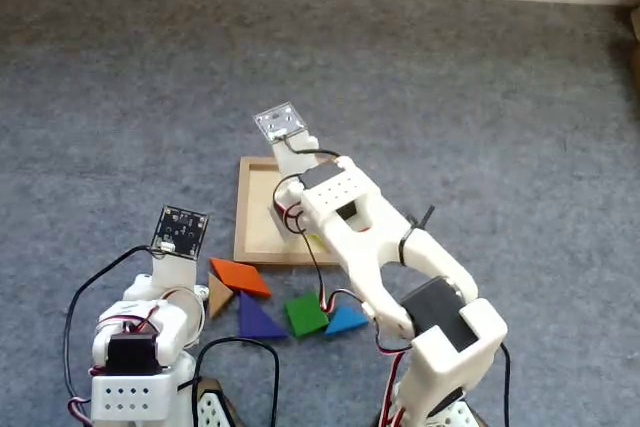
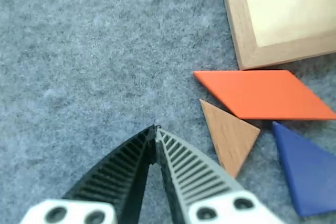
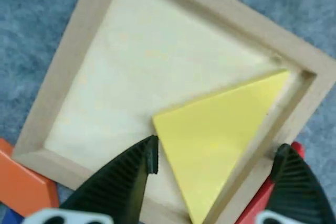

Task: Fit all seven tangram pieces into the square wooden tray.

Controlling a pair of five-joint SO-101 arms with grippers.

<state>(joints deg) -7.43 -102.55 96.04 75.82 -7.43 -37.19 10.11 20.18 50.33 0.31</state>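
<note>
Over the tray [image 3: 59,77], the right jaws gape above the yellow triangle [image 3: 215,129].

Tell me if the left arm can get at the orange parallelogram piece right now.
Probably yes: the orange parallelogram piece lies on the grey carpet close to the shut left hand, with nothing over it.

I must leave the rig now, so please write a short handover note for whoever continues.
Left gripper: shut, empty, above the carpet near the tan triangle.
Right gripper: open, above the yellow triangle, which lies inside the tray by a corner.
Done: one piece in.
Left: orange parallelogram, tan triangle, dark blue triangle, green square, light blue triangle and red piece, all outside the tray.
</note>
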